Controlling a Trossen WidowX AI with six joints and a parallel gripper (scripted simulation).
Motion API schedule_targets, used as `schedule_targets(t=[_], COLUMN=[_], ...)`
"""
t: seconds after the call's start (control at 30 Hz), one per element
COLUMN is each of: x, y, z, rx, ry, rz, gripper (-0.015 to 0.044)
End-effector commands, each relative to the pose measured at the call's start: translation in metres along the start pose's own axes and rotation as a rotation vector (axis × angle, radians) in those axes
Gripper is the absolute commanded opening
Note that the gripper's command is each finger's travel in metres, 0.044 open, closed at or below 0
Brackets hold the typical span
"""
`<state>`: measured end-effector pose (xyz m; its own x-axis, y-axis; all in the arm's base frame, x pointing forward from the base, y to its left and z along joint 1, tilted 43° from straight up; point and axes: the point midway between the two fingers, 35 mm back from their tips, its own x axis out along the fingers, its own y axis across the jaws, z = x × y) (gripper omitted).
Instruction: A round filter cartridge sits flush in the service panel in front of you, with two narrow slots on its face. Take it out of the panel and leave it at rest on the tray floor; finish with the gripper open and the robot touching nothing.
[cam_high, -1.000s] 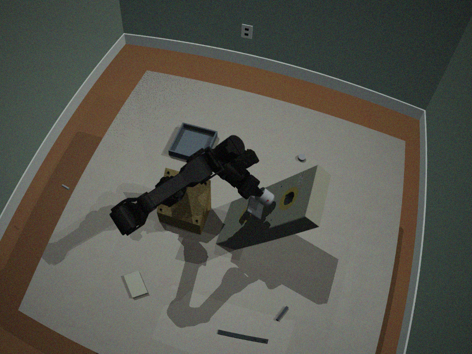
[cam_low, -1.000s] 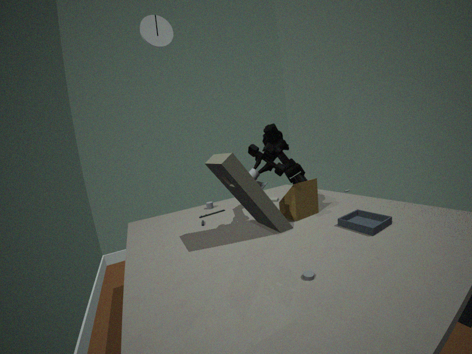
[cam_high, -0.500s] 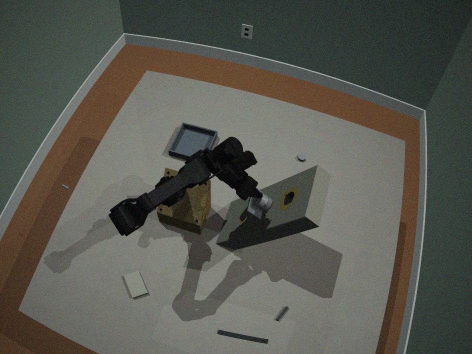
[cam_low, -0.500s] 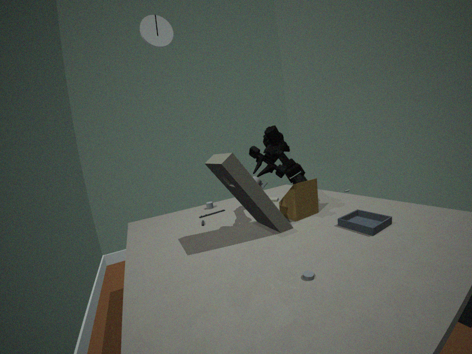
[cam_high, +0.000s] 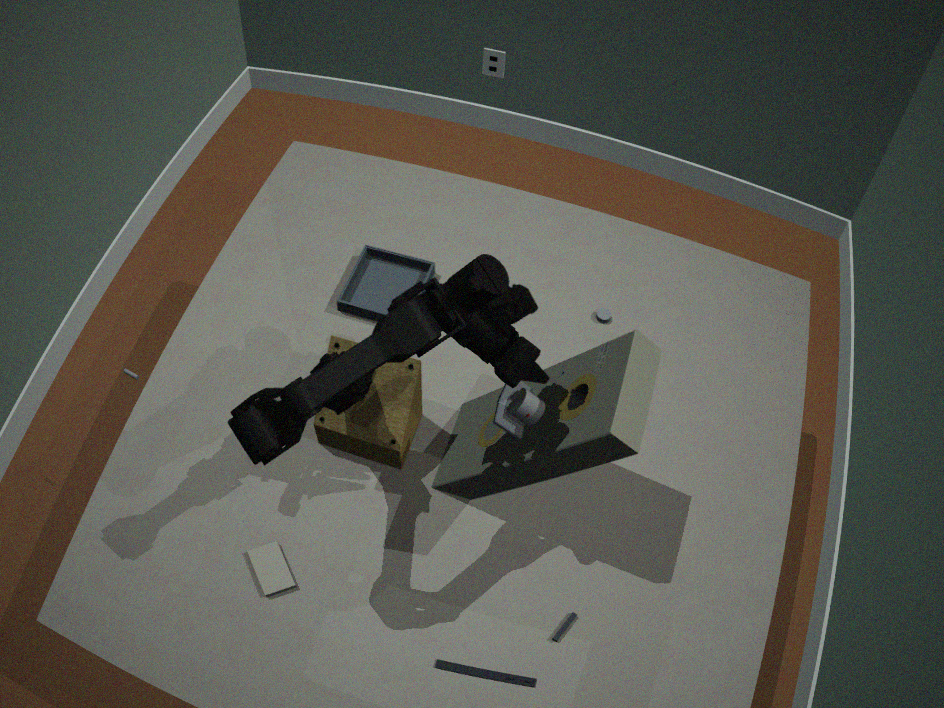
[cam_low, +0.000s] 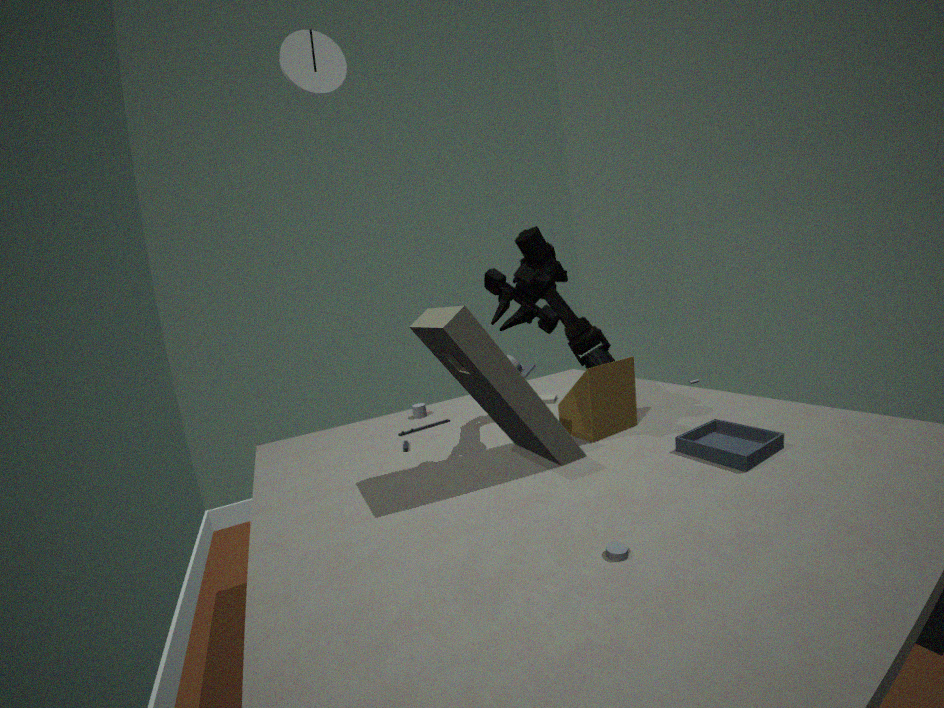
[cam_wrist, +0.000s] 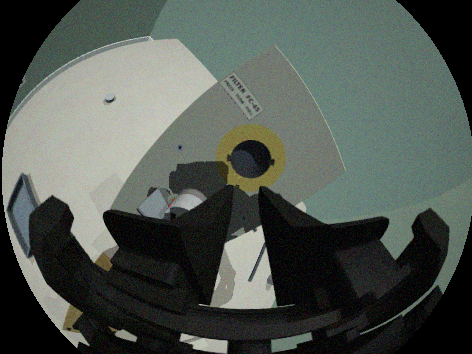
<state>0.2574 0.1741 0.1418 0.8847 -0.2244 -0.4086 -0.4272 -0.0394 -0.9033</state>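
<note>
The round grey-white filter cartridge (cam_high: 529, 404) (cam_wrist: 190, 199) is out of its hole. It lies on its side at a light grey bracket (cam_high: 505, 415) (cam_wrist: 154, 203) on the sloped service panel (cam_high: 616, 396) (cam_low: 499, 379) (cam_wrist: 300, 115). The hole (cam_high: 578, 394) (cam_wrist: 253, 162) in the yellow ring is empty. My gripper (cam_low: 497, 326) (cam_wrist: 246, 191) is above the panel, its fingers a little apart with nothing between them; in the wrist view the cartridge is left of the fingertips, partly hidden by a finger. The blue-grey tray (cam_high: 385, 285) (cam_low: 709, 455) (cam_wrist: 21, 210) is empty where seen.
The yellow-brown base block (cam_high: 358, 442) (cam_low: 610, 403) stands between panel and tray. A small grey disc (cam_high: 603, 315) (cam_low: 616, 551) (cam_wrist: 109, 97) lies beyond the panel. A pale flat block (cam_high: 271, 569) and two dark bars (cam_high: 485, 673) (cam_high: 564, 627) lie on the table.
</note>
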Motion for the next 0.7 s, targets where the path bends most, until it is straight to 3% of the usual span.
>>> schedule_targets(t=[0.0, 0.4, 0.53, 0.67], x=[-0.002, -0.046, -0.035, -0.02], y=[-0.008, -0.054, -0.036, -0.005], z=[0.007, 0.044, 0.032, 0.009], rx=[-0.008, 0.002, 0.163, 0.436], ry=[0.004, -0.002, 0.043, 0.153], rz=[0.003, 0.001, 0.061, 0.142], gripper=[0.0094, 0.0409, 0.0305, 0.0305])
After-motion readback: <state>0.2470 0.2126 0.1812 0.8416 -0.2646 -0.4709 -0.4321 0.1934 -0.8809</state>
